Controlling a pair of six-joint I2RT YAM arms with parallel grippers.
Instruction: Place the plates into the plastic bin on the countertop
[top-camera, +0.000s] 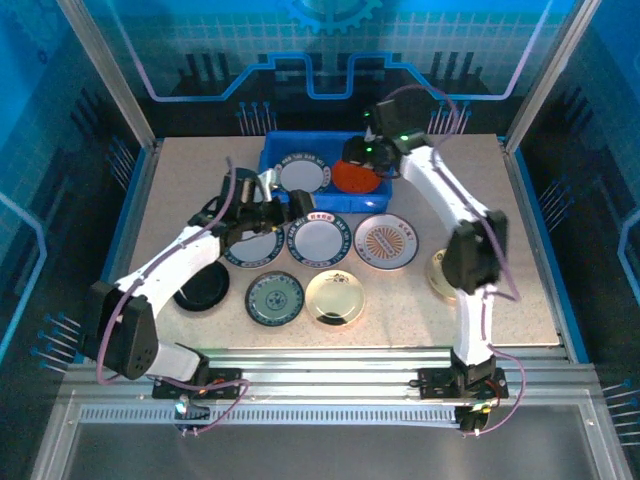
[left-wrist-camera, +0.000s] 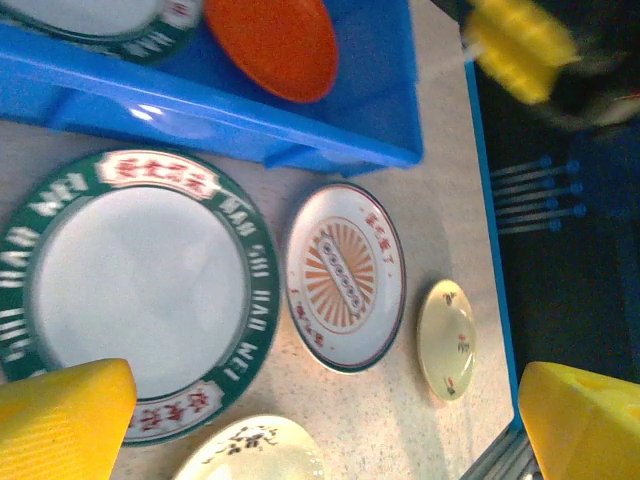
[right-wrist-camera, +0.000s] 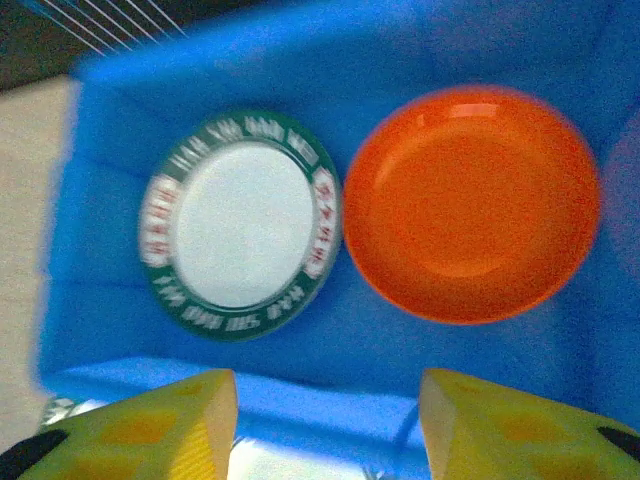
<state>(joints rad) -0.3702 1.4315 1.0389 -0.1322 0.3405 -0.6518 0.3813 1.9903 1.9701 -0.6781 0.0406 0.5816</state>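
The stiff, slick, probably brittle green-rimmed plate (left-wrist-camera: 140, 290) lies flat on the desk (left-wrist-camera: 440, 200) beside the blue bin's (left-wrist-camera: 250, 120) near wall, under the released left pincer (left-wrist-camera: 320, 420), best pinched at its rim, while the right pincer (right-wrist-camera: 325, 420) gapes empty above the bin.

We see the bright blue plastic bin (top-camera: 270, 160) at the far middle of the beige speckled countertop (top-camera: 180, 190). Inside it, a green-rimmed white plate (right-wrist-camera: 240, 225) lies on the left and an orange plate (right-wrist-camera: 470, 205) on the right, side by side. In front of the bin, flat on the countertop, lie another green-rimmed plate (top-camera: 319, 238), a sunburst plate (top-camera: 386, 241), a dark green plate (top-camera: 274, 298), a gold plate (top-camera: 335, 297), a black plate (top-camera: 203, 290) and a cream plate (top-camera: 437, 275).
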